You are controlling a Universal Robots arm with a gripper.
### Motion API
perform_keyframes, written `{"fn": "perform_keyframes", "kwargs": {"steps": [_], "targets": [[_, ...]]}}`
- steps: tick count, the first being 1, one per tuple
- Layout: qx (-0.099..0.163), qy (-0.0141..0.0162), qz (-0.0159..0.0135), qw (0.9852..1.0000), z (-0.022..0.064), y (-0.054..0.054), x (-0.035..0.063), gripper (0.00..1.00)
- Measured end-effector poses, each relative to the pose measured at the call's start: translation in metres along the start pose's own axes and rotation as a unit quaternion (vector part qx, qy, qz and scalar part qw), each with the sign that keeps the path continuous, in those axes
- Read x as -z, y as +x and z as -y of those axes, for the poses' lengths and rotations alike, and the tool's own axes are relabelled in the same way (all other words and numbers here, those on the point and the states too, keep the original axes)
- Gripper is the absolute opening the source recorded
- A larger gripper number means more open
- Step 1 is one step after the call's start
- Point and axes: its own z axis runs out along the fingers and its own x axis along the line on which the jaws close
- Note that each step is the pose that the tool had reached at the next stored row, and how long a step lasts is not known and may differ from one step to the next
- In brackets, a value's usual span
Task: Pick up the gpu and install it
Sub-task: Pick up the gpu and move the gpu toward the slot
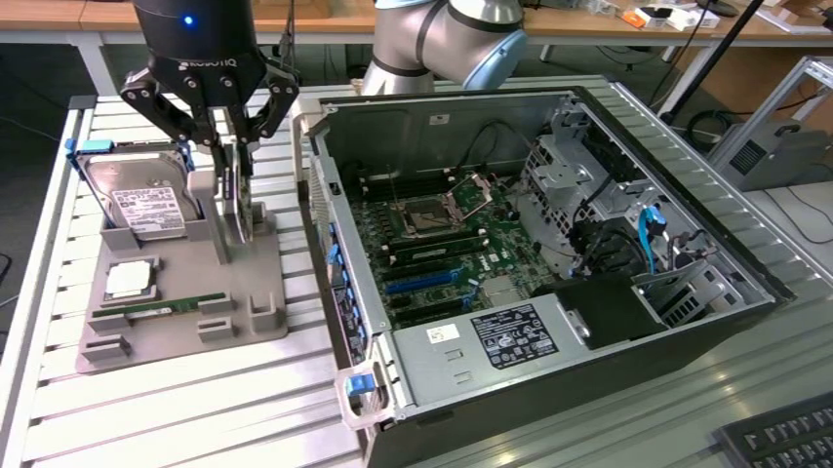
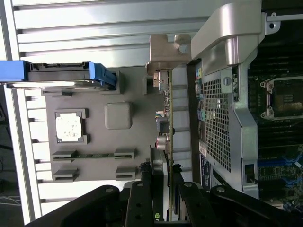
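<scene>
Gripping gpu (image 1: 234, 219) edge-on, jaws hiding upper edge.

**Workshop Surroundings**

A ribbed, light grey metal tabletop (image 1: 195, 409) is seen under even light. Pale wooden desks (image 1: 586, 21) are lined up beyond its far edge, over dark floor (image 1: 37, 97). A silver aluminium-profile frame (image 1: 797, 97) is set beyond the edge on the exterior view's right.

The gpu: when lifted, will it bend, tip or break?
Probably stiff: the gpu is a flat board with a metal bracket. Likely light, being so thin. Perhaps fragile and apt to tip: bare parts show, and it stands on edge.
</scene>
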Motion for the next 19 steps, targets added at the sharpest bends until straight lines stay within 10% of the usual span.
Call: {"fn": "perform_keyframes", "kwargs": {"steps": [19], "targets": [[0.000, 0.0000, 0.0000, 1.0000, 0.0001, -0.0001, 0.0043, 0.27]]}}
